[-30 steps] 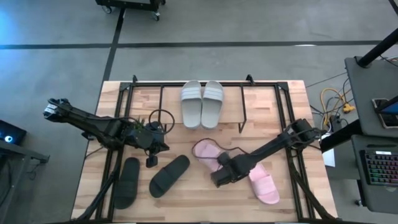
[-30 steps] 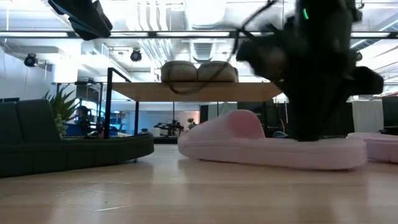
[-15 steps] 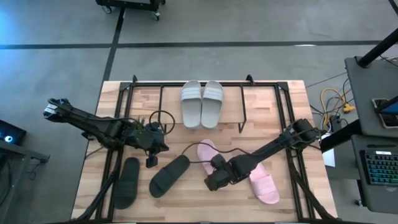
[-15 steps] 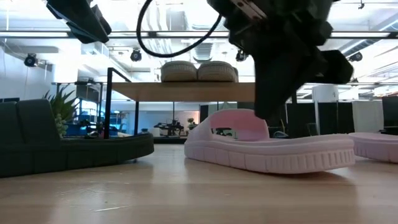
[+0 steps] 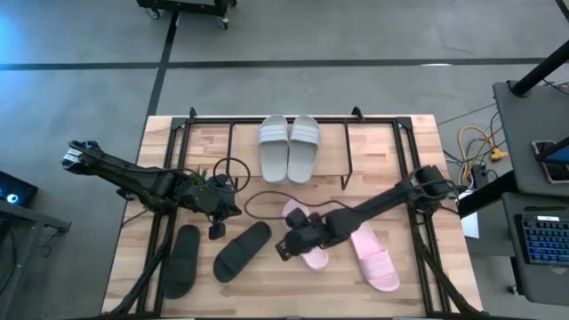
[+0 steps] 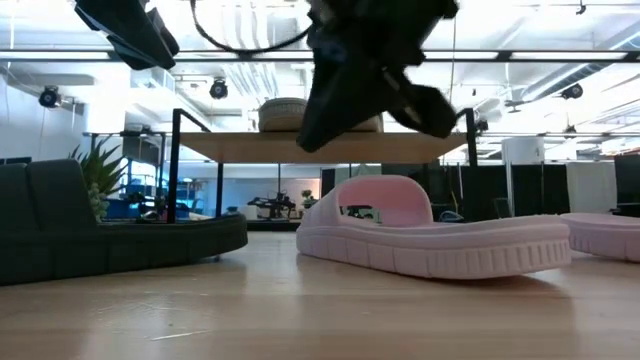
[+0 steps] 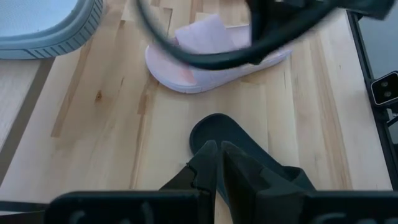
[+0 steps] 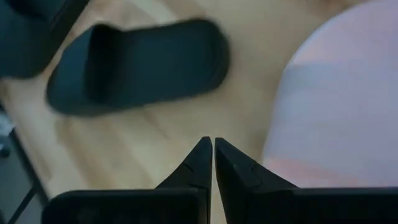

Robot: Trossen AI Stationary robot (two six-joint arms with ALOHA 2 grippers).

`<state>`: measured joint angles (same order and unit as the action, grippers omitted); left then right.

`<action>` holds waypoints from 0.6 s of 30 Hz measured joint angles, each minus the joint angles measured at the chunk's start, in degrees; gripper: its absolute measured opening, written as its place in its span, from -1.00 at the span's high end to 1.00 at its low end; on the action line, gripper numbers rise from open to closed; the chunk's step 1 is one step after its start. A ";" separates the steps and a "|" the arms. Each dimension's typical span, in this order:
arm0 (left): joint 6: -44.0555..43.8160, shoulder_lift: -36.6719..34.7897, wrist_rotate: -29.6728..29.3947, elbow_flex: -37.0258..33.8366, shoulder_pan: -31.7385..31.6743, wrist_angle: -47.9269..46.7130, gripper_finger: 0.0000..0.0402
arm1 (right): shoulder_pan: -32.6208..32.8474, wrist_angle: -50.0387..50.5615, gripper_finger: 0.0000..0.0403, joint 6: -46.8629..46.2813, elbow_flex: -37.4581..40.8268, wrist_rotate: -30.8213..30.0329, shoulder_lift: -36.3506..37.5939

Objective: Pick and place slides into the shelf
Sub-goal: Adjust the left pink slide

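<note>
Two grey-green slides (image 5: 289, 148) lie sole-down side by side on the shelf's wooden top board (image 6: 230, 148) at the table's far side. A pink slide (image 5: 303, 233) lies sole-down at mid-table, and a second pink one (image 5: 374, 259) lies to its right. Two black slides (image 5: 242, 251) (image 5: 180, 260) lie near the front left. My right gripper (image 5: 281, 252) is shut and hangs above the bare table between the first pink slide (image 8: 336, 112) and the nearer black slide (image 8: 137, 65). My left gripper (image 7: 214, 149) is shut and stands still above that black slide (image 7: 249, 165).
A larger black frame (image 5: 169, 222) runs along the table's left, right and far sides. Dark cables loop over the table near the left arm (image 5: 229, 169) and in front of the shelf (image 5: 267, 200). Bare wood (image 5: 302, 289) lies along the near edge.
My right gripper has come up off the pink slide's near end, gone toward the table's left edge and tipped less steeply downward, staying shut. The pink slide turned a little on the table in the first half second and now lies still.
</note>
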<state>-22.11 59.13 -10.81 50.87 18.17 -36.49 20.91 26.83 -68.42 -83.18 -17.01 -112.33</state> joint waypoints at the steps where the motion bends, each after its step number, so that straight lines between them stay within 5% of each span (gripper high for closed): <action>1: 0.00 0.00 0.00 0.00 0.01 0.00 0.96 | -0.59 -0.10 0.94 0.39 0.01 0.03 -0.22; 9: -0.09 -0.04 0.02 -0.06 0.02 0.02 0.96 | -2.95 -0.07 0.94 2.49 0.05 6.49 -3.34; 18: -0.11 -0.04 0.03 -0.42 0.01 0.00 0.96 | -2.93 4.20 0.94 -0.95 -0.01 1.40 -3.58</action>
<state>-22.22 59.09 -10.77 50.46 18.18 -36.49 17.98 31.03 -69.37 -83.20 -15.61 -115.92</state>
